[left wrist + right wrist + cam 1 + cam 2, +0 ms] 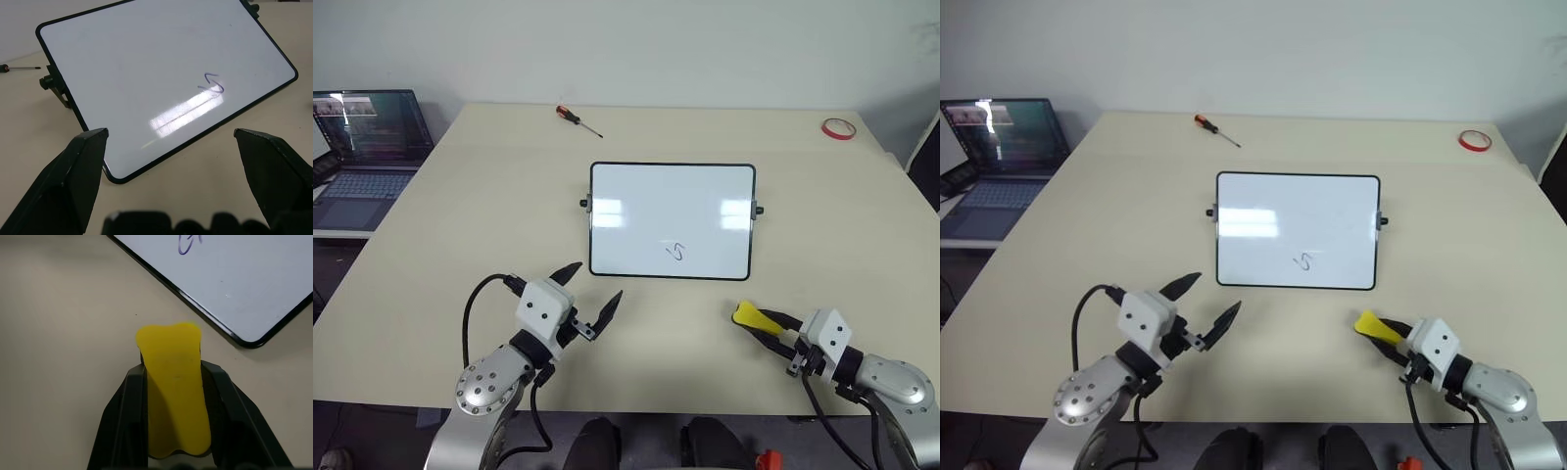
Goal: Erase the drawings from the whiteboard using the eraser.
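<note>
A: Item one, right gripper (766,326). State?

B: It is clenching the eraser (751,316), the yellow tip sticking out past the fingers. It is down at the table (440,225) at about 4 o'clock from the whiteboard (672,220), near the board's lower right corner but apart from it.

A: Item two, left gripper (590,290)?

B: Released, fingers spread, holding nothing. It is sitting at about 7 o'clock from the board, apart from it.

A: Item three, the drawings?

B: You are looking at one blue scribble (676,253), low on the board near its bottom edge. No other mark shows on the white surface.

A: Item four, how am I handling the wipe?

B: By my reading, you are bringing the eraser tip toward 10 o'clock onto that scribble, laying the tip flat. The board stands tilted on side knobs, so it may slide under pressure; consider steadying its near left edge with the free gripper. Short strokes should do.
</note>
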Controlling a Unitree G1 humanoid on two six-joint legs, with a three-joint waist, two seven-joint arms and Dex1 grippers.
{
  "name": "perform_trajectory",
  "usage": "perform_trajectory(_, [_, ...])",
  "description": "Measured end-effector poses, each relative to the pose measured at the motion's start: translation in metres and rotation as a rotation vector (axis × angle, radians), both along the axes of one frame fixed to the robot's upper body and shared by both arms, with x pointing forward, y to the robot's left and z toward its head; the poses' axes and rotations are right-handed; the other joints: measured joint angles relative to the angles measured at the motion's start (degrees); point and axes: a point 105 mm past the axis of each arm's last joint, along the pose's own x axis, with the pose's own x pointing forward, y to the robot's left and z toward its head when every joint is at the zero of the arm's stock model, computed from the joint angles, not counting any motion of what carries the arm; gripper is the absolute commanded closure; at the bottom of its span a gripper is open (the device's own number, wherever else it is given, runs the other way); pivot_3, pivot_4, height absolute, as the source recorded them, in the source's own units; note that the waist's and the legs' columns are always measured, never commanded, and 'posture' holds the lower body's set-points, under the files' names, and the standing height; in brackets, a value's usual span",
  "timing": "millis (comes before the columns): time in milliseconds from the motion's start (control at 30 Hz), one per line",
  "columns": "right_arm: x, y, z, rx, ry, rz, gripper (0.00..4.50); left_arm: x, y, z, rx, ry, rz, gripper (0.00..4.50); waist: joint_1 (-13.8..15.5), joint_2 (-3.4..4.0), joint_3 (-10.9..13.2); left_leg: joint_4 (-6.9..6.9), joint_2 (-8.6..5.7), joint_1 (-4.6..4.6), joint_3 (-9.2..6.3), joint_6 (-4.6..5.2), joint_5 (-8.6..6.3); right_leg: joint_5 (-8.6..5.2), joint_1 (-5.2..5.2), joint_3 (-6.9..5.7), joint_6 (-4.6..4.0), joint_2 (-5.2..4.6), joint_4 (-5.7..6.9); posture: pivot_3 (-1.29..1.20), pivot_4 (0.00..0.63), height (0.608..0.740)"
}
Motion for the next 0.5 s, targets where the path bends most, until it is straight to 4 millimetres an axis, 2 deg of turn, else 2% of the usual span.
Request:
perform_trajectory(100, [0.011,0.002,0.009,-0.005,-0.048,0.008,3.35,0.001,0.000,0.001,0.001,-0.006,0.001,0.00,0.0,0.00,0.0,0.02,-0.01,0.03,0.01,0.00,0.00,0.00,0.03,0.01,0.00,0.01,0.01,0.00,0.150,0.740])
perform_trajectory(200, [0.032,0.015,0.028,0.000,-0.147,0.016,3.35,0.003,-0.001,0.004,-0.001,-0.018,-0.002,0.00,-0.1,0.00,0.0,0.02,-0.01,0.03,0.02,-0.01,0.00,0.00,0.02,0.01,0.00,0.02,0.02,0.00,0.150,0.740])
perform_trajectory(367, [0.073,0.050,0.052,0.045,-0.275,0.025,3.35,0.003,0.000,0.002,-0.002,-0.011,0.003,0.00,-0.2,0.00,0.0,0.01,0.01,-0.03,0.00,-0.04,0.02,0.00,-0.06,0.00,0.00,0.03,0.01,0.00,0.150,0.740])
perform_trajectory(500, [0.099,0.076,0.053,-0.005,-0.310,0.058,3.35,0.003,0.001,0.003,-0.001,-0.013,0.013,0.00,0.0,0.00,0.0,0.02,0.01,-0.08,-0.01,-0.09,0.05,0.00,-0.11,-0.03,0.00,0.01,-0.02,0.00,0.150,0.740])
